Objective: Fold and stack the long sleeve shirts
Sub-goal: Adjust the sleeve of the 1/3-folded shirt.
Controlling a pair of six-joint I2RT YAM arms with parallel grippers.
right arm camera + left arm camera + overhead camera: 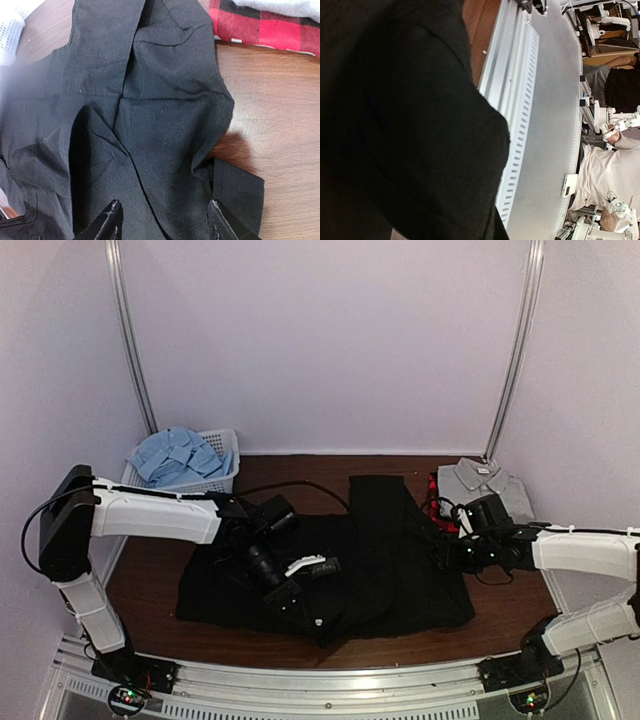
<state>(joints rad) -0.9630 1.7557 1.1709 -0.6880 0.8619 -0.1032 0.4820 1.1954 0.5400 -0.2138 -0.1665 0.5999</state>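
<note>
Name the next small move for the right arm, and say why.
Probably lower the right gripper and close on the black shirt: its jaws stand open just above the cloth, while the left gripper appears shut on the shirt's near edge.

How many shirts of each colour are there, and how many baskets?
black shirt: 1
grey shirt: 1
red-and-black plaid shirt: 1
light blue shirt: 1
white mesh basket: 1
Total: 5
</note>
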